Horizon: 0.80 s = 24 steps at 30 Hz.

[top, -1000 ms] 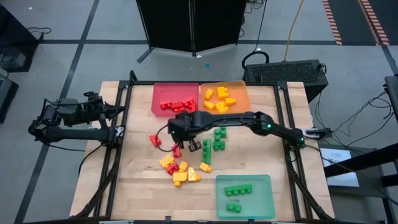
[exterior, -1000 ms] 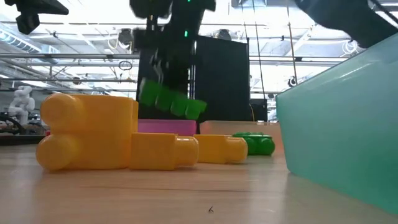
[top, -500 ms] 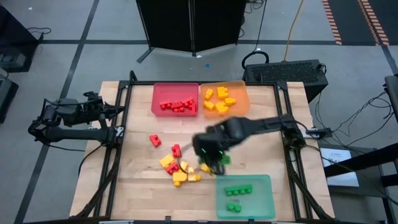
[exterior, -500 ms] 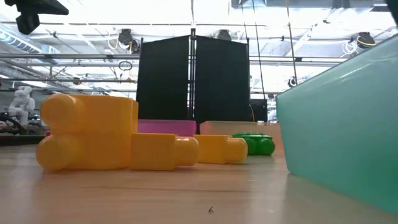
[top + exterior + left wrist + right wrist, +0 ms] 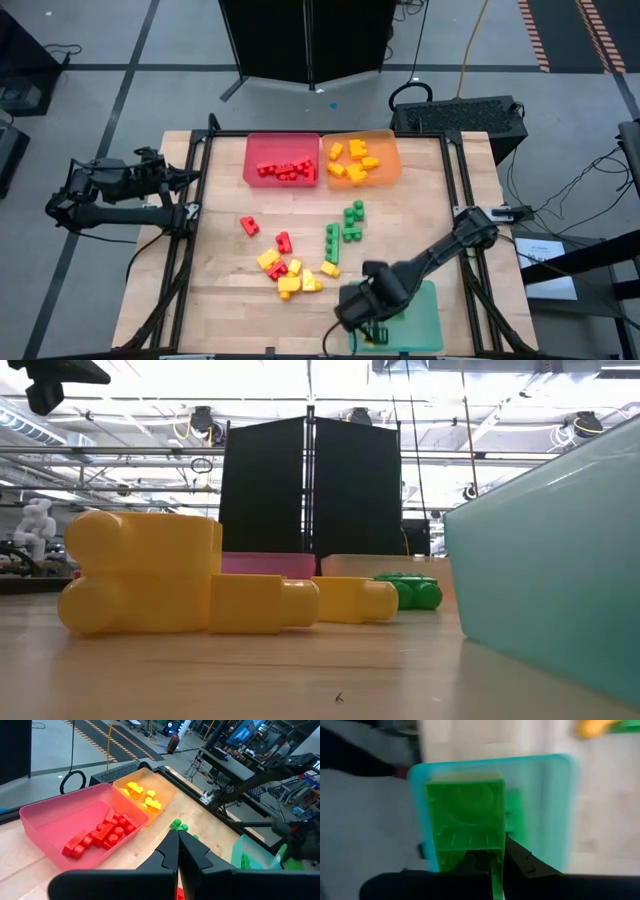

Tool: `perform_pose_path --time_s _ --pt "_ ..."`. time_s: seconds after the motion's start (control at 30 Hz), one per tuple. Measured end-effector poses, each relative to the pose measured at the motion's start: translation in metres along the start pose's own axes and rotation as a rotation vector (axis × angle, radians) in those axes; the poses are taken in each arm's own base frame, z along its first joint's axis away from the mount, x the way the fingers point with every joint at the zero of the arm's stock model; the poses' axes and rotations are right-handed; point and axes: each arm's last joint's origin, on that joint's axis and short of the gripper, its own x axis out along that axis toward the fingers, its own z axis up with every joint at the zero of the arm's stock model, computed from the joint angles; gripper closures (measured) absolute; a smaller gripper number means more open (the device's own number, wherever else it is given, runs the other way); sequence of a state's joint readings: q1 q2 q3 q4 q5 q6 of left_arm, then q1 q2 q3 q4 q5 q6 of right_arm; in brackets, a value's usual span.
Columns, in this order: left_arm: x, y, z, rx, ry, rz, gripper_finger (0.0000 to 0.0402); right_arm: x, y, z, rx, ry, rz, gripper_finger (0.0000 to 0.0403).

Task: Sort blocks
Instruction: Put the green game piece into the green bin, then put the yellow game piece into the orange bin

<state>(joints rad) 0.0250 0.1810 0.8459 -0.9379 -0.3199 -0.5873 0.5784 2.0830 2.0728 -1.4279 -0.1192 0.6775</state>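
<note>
My right gripper (image 5: 368,325) is over the green tray (image 5: 432,300) at the table's near edge and is shut on a green block (image 5: 465,815). In the right wrist view that block's hollow underside faces the camera, with the tray (image 5: 540,805) behind it. Loose green blocks (image 5: 350,220) lie mid-table, and a mixed yellow and red cluster (image 5: 285,272) lies nearer. Two red blocks (image 5: 250,225) lie left of them. My left gripper (image 5: 175,847) is shut and waits off the table's left edge (image 5: 150,180). My right gripper holds the green block by its end nearest the wrist (image 5: 465,854), pinched between the two fingers; one dark finger (image 5: 520,861) shows beside it. The fingers point down from above. The block is lifted clear, above the green tray.
The red tray (image 5: 250,150) holds red blocks and the orange tray (image 5: 395,140) holds yellow ones, both at the far edge. In the low view yellow blocks (image 5: 150,585) and a green block (image 5: 410,592) lie on the wood, with the green tray's wall (image 5: 550,580) at the right.
My right gripper has swung from the table's middle toward the near edge and now stands over the green tray, carrying the green block lifted clear. It has left the low view along the way.
</note>
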Motion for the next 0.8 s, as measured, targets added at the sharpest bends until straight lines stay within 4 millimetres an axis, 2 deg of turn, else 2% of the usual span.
perform_pose_path --time_s 0.17,0.3,0.57,0.63,0.8 --pt "0.0 0.0 0.0 0.0 0.0 0.0 0.04 0.03 0.014 -0.008 0.004 0.023 0.047 0.0383" --pt "0.0 0.0 0.0 -0.006 0.0 -0.001 0.04 0.039 0.014 -0.012 0.02 0.06 0.048 0.0346" --pt "0.0 0.0 0.0 0.002 0.001 -0.003 0.04 0.039 0.013 -0.012 0.017 0.063 0.048 0.025" --pt "0.0 0.0 0.0 0.002 0.001 -0.002 0.04 0.033 0.01 -0.007 -0.002 0.047 0.056 0.0233" --pt "0.0 0.0 0.0 0.002 0.0 -0.001 0.04 0.008 -0.017 0.016 -0.076 -0.069 -0.056 0.0214"
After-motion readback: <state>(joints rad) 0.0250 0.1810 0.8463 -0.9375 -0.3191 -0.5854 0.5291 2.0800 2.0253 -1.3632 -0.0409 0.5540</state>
